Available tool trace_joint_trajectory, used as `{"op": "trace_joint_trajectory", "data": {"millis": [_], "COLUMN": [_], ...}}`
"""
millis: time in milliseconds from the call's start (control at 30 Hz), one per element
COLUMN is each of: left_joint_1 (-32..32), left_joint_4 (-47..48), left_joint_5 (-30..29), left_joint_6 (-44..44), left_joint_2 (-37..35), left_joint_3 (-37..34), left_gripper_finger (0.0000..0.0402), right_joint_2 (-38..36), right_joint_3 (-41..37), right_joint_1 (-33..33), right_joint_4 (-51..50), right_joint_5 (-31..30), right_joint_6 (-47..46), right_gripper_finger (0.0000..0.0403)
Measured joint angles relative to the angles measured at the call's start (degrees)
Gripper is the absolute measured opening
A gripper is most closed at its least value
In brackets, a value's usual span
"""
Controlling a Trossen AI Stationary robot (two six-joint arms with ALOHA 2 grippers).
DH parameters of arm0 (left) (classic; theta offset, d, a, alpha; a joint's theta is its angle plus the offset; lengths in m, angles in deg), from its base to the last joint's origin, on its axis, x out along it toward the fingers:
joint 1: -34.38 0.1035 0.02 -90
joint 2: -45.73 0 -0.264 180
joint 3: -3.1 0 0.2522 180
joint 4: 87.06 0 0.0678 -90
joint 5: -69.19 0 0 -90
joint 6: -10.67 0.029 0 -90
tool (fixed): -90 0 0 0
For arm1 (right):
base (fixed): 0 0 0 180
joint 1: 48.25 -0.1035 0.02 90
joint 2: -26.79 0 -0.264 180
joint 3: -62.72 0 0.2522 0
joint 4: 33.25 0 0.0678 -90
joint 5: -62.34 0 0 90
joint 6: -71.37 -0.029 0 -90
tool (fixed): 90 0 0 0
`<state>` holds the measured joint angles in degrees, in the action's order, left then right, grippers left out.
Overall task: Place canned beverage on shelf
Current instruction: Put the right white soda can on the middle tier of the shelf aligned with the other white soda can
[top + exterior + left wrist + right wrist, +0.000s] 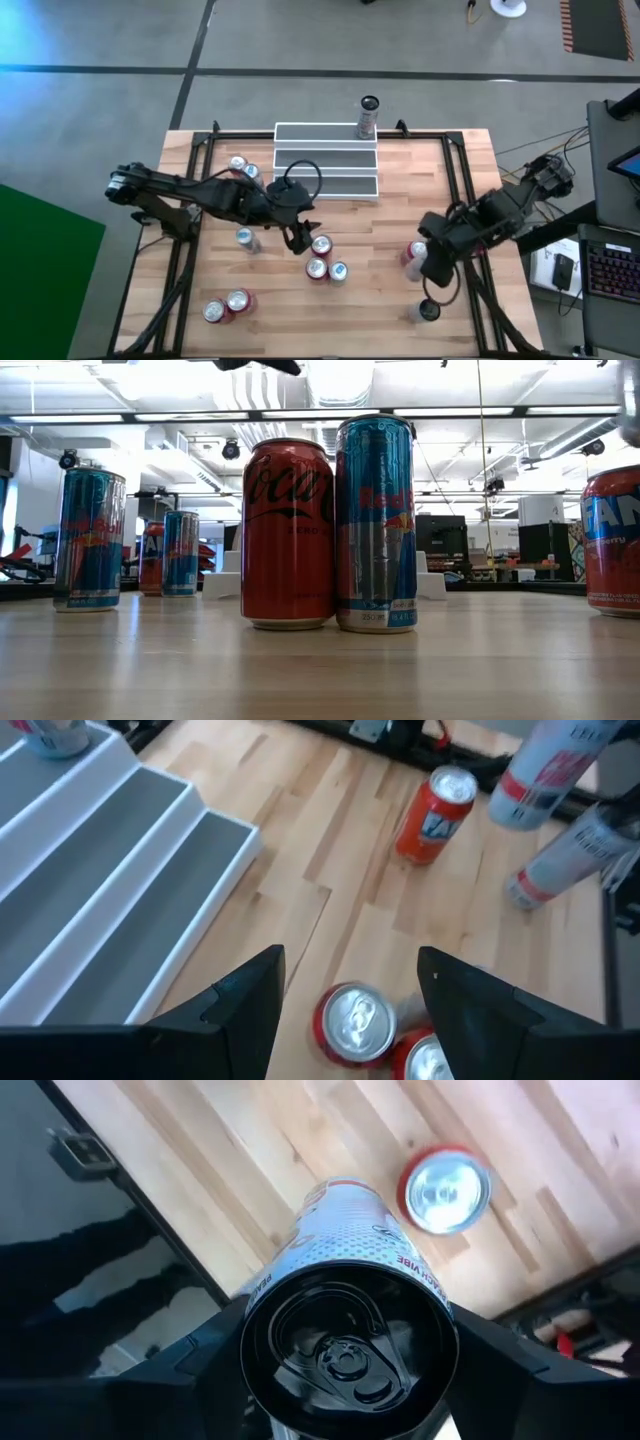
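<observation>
As you look down on the wooden worktop (pixel 400 200), the white and grey stepped shelf (pixel 326 172) sits at its far edge, with one tall dark-topped can (pixel 368 117) already on the top step. The right gripper (pixel 345 1380) has its jaws closed around a tall slim white can (pixel 340 1260) with a black lid, held near the worktop's right edge, well apart from the shelf. Part of its label reads "PEACH VIBE"; the rest is not readable. A red can (pixel 446 1190) stands on the wood just beyond it.

The left gripper (pixel 350 990) hovers near the middle, its jaws parted and empty above a cluster of cans (pixel 325 260) close to the shelf's front.

From worktop height, the nearest red can (pixel 289 535) shows Coca-Cola script, and the blue and silver can (pixel 376 525) touching it looks like Red Bull. An orange can (pixel 433 815) bears letters resembling Fanta.

Expect each can to be rigid but thin-walled, smooth and probably slippery, and heavy if full. You would best grip across the middle of the body, squarely, with moderate squeeze, keeping it upright.
</observation>
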<state>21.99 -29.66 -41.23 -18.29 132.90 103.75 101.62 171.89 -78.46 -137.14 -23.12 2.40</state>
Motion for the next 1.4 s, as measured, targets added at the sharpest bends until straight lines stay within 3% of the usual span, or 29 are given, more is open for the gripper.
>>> {"op": "trace_joint_trajectory", "data": {"millis": [300, 600, 1100, 1400], "left_joint_1": [0.5, 2.2, 2.8, 3.1], "left_joint_4": [2.9, 5.4, -8.4, -8.6], "left_joint_5": [0.0, -1.6, -1.2, -1.1], "left_joint_6": [2.2, 3.3, -5.1, -2.1], "left_joint_2": [-1.4, -5.5, -23.9, -29.5], "left_joint_3": [0.0, -1.7, -25.4, -28.8], "left_gripper_finger": [0.0215, 0.0215, 0.0215, 0.0215], "right_joint_2": [1.4, 7.9, 17.9, 26.9], "right_joint_3": [4.8, 12.5, 25.7, 37.1], "right_joint_1": [10.9, 17.9, 29.0, 34.4], "right_joint_4": [0.0, 0.1, 0.0, 0.1], "right_joint_5": [-0.1, 0.0, 3.1, 4.7], "right_joint_6": [10.4, 21.9, 37.8, 44.9], "right_gripper_finger": [0.0244, 0.0244, 0.0244, 0.0244]}}
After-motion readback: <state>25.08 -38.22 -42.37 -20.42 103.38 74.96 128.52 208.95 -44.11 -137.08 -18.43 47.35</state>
